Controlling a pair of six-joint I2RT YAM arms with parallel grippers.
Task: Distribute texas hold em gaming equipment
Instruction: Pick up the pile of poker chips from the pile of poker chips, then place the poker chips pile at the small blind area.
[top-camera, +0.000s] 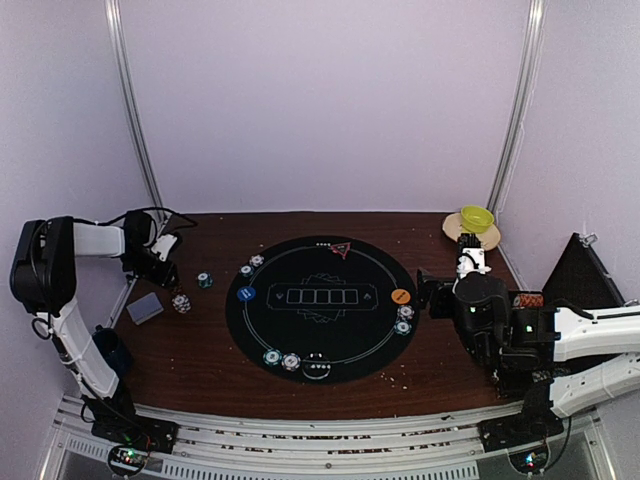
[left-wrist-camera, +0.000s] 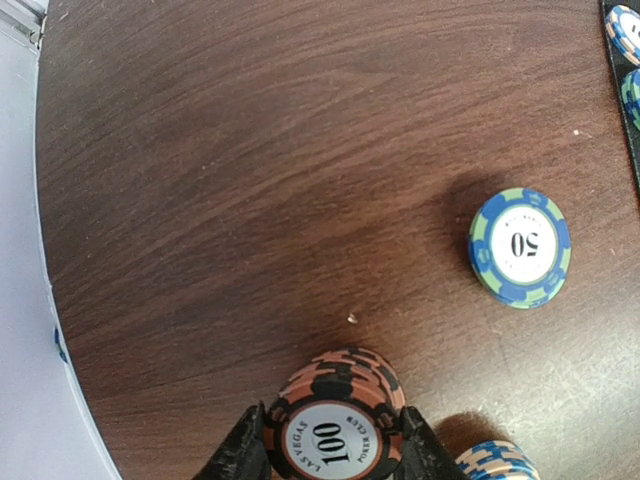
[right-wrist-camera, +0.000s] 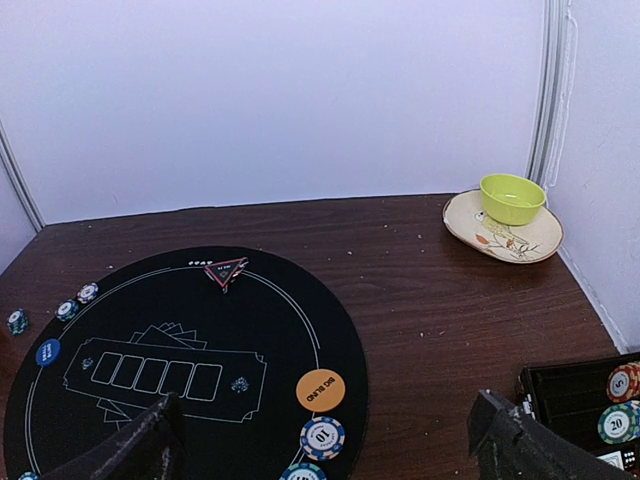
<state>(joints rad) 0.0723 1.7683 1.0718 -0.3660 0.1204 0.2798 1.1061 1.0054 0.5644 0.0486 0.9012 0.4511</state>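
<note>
Left gripper (left-wrist-camera: 333, 452), chips (left-wrist-camera: 338, 378), dark wooden table (left-wrist-camera: 250, 180)

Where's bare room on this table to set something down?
Bare wood lies behind the mat up to the back wall, and between the mat and the plate. Left of the mat is crowded: left gripper on the 100 chip stack, 50 chip, card deck.

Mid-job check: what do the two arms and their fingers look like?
Left arm and right arm: white links, black joint housings. Black cable loops by the left wrist; green lights on the right arm. Left fingers and right fingers are black.
</note>
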